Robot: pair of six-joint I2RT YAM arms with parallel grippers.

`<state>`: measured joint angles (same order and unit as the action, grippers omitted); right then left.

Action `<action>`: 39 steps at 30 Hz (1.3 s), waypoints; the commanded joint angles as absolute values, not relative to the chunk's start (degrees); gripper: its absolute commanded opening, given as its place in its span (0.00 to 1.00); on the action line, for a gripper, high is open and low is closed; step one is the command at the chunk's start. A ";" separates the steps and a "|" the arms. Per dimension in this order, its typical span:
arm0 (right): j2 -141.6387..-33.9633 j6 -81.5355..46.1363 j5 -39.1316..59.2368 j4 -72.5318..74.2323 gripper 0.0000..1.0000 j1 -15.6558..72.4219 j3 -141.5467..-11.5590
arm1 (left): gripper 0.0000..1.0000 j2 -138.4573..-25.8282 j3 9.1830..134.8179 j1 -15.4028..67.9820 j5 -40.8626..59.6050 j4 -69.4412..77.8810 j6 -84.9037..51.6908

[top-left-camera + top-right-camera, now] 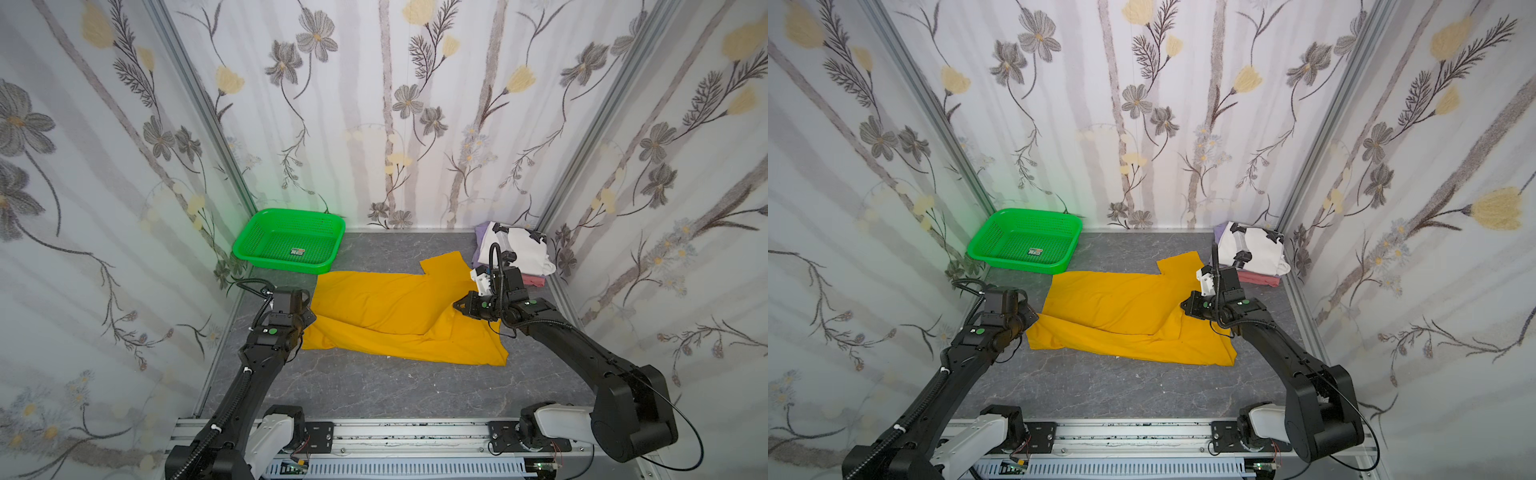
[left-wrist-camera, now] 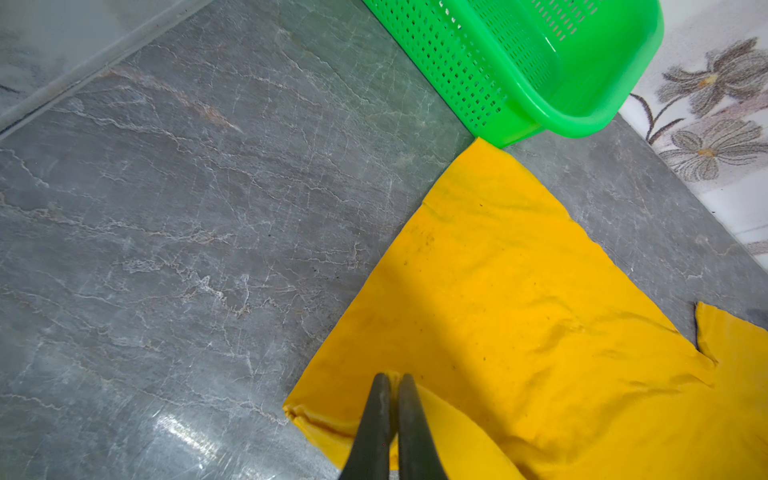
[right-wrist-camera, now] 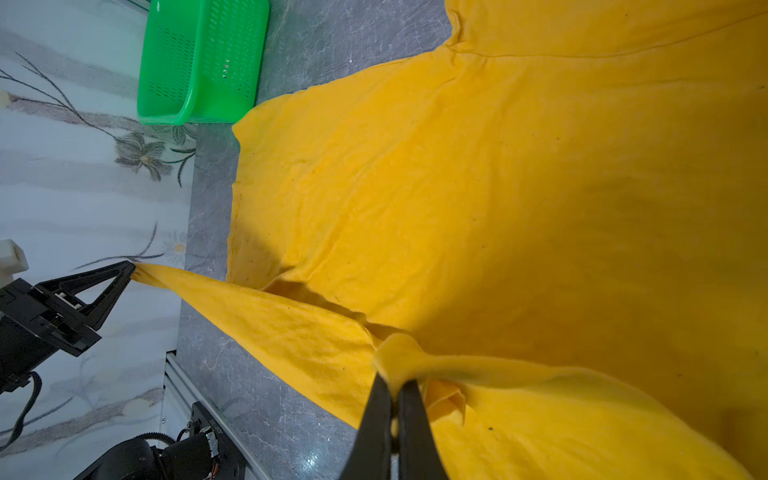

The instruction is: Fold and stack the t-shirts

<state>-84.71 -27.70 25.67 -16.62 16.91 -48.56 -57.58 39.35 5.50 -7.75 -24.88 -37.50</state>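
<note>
A mustard-yellow t-shirt [image 1: 395,307] [image 1: 1125,311] lies spread on the grey table, one sleeve toward the back. My left gripper [image 1: 312,319] [image 2: 392,378] is shut on the shirt's near left edge [image 2: 498,299]. My right gripper [image 1: 456,305] [image 3: 397,382] is shut on a raised fold of the same yellow t-shirt [image 3: 457,187] at its right side; the cloth stretches taut between the two grippers. A stack of folded t-shirts sits at the back right: white with black figures [image 1: 519,247] on top, lavender [image 1: 482,237] and salmon-pink [image 1: 534,280] below.
A bright green perforated basket [image 1: 291,241] [image 2: 519,62] [image 3: 199,62] stands at the back left, its near corner touching the yellow shirt's corner. Floral walls close in on three sides. An aluminium rail [image 1: 415,432] runs along the front edge.
</note>
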 commanded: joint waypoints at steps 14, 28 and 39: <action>-90.25 -24.35 19.05 -13.93 0.00 11.66 -52.63 | 0.00 -71.52 44.85 5.28 -1.73 -16.56 -36.70; -100.98 -21.71 15.76 -16.10 0.00 10.92 -61.70 | 0.00 -79.11 47.39 5.28 -1.22 -16.00 -35.97; -99.42 -20.74 16.11 -16.74 0.31 10.99 -59.85 | 0.00 -83.39 51.14 5.19 -0.29 -13.54 -35.36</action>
<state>-100.42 -21.56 16.43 -17.28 11.07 -60.31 -82.11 49.80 5.28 -0.60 -15.99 -36.07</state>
